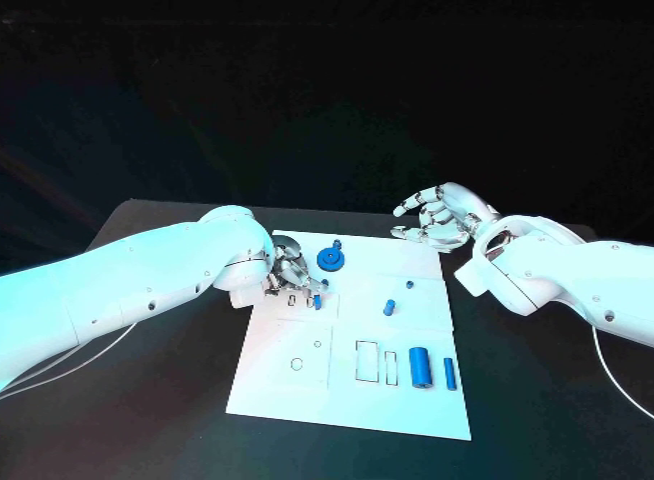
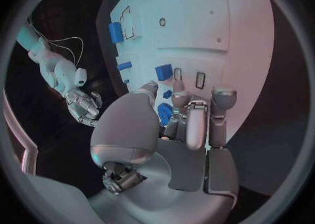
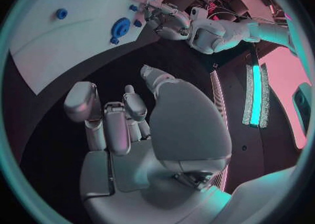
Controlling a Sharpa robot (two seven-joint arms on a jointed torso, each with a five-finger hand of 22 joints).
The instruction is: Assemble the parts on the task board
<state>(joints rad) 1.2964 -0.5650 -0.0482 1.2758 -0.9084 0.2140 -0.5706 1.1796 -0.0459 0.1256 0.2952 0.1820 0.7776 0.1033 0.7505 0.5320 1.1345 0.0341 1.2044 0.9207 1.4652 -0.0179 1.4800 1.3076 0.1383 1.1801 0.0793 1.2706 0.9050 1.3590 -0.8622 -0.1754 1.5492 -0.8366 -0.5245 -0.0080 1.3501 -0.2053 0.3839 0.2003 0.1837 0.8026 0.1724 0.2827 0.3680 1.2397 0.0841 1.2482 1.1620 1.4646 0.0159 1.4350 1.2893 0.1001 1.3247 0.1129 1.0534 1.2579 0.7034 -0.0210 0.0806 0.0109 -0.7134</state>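
We are judging the task board (image 1: 291, 395) partly done — our left hand (image 1: 287, 276) is hovering over a small blue part (image 1: 317, 300); our right hand (image 1: 440, 217) is hovering empty, fingers loosely curled.

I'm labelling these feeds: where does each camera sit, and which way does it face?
Head view: from the robot's head, down at the white task board; both arms show.
Left wrist view: behind the left robot hand, facing the board.
Right wrist view: behind the right robot hand, above black table.
Shared: both wrist views show the round blue gear part.
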